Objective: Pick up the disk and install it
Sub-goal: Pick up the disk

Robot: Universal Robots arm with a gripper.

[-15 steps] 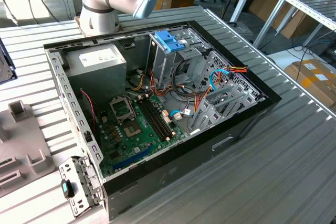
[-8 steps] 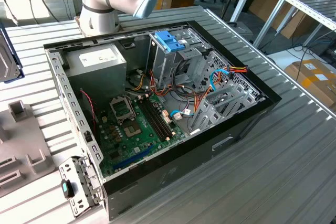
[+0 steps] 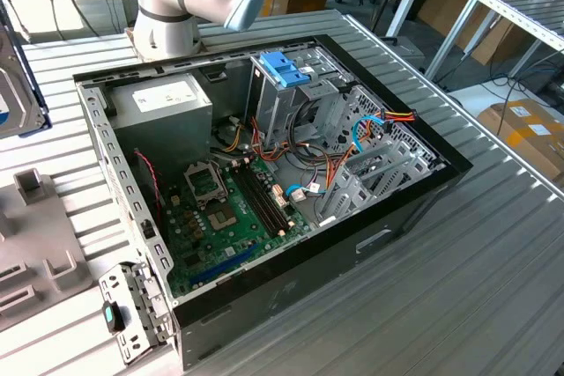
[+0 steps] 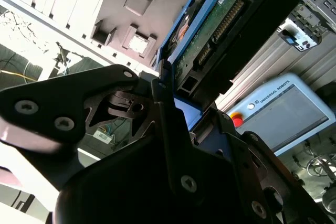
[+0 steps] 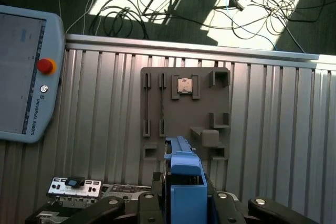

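Tool tight on the disk

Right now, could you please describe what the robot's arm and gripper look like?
The arm is built of rounded light-grey segments, with a pale blue cap on one joint. The gripper is black: flat, angular link plates fastened with small silver screws.
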